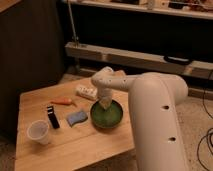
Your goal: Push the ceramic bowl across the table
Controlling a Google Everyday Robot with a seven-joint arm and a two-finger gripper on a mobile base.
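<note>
One ceramic bowl [106, 116] sits upright, mouth up, at the right side of the tabletop [75, 145]; being round, it shows no long axis. Gripper [105, 103] reaches down inside the bowl's far rim, and its fingers are together. Left of the bowl: blue sponge [77, 118], black bar [52, 116], plastic cup [39, 132], orange item [64, 101]; white object [86, 92] lies beyond.

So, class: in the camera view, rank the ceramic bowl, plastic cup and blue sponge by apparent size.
1. ceramic bowl, the hand at its far rim
2. plastic cup
3. blue sponge, close to the bowl
</note>
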